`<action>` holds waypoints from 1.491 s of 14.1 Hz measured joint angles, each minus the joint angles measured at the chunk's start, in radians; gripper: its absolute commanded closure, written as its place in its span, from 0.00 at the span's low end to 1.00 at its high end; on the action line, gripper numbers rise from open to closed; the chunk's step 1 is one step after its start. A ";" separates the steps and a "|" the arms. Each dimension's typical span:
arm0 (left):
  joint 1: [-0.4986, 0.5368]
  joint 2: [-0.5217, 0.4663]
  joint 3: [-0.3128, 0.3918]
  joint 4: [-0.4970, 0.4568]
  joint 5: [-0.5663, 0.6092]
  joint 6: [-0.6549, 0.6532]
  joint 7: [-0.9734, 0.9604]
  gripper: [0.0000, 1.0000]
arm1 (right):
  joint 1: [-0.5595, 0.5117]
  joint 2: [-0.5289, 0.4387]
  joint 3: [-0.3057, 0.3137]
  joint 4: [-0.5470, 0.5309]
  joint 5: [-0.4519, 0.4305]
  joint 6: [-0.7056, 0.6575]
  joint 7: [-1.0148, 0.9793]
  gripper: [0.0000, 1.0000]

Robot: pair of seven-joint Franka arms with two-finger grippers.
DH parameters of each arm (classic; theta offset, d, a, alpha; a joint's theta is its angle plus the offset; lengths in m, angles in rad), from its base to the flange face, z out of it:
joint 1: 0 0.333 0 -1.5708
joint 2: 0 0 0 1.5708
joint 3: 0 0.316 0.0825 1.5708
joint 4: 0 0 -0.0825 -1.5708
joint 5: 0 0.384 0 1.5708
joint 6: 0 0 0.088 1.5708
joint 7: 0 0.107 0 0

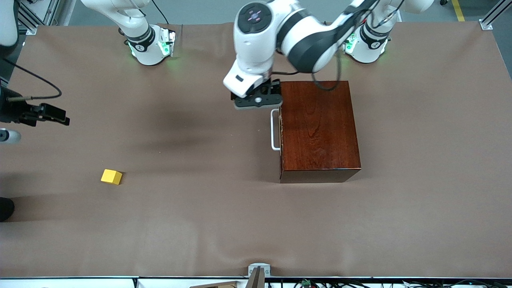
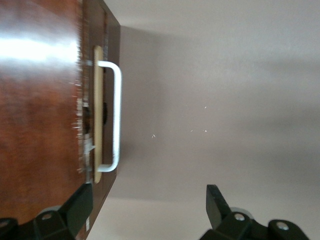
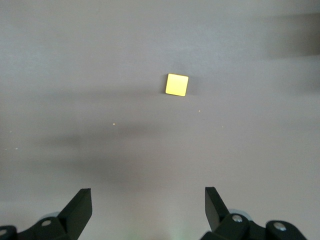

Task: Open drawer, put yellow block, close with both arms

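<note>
The reddish-brown wooden box [image 1: 320, 130] stands toward the left arm's end of the table. Its drawer is shut, and the white bar handle [image 1: 275, 130] faces the right arm's end. My left gripper [image 1: 258, 100] is open and empty, just above the end of the handle that lies farther from the front camera. The left wrist view shows the handle [image 2: 116, 115] and the box [image 2: 40, 125] ahead of my left gripper [image 2: 150, 210]. The yellow block [image 1: 111, 176] lies alone toward the right arm's end. My right gripper [image 1: 56, 115] is open and empty, high over that end. Its wrist view shows the block [image 3: 177, 84] well ahead of my right gripper [image 3: 148, 210].
A brown cloth [image 1: 200, 208] covers the table. A metal bracket [image 1: 259, 270] sits at the edge nearest the front camera. A black cable [image 1: 40, 82] hangs near the right gripper. The two green-lit arm bases [image 1: 150, 46] stand along the edge farthest from the front camera.
</note>
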 measured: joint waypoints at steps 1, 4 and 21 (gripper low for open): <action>-0.005 0.025 0.001 0.000 0.010 0.007 0.000 0.00 | -0.009 0.022 -0.001 0.002 0.000 0.007 0.000 0.00; -0.005 0.093 0.004 0.000 0.075 0.015 0.002 0.00 | -0.027 0.074 -0.003 0.011 0.000 0.031 0.000 0.00; -0.018 0.204 0.034 0.005 0.132 0.058 0.002 0.00 | -0.057 0.310 0.001 0.019 0.058 0.198 0.000 0.00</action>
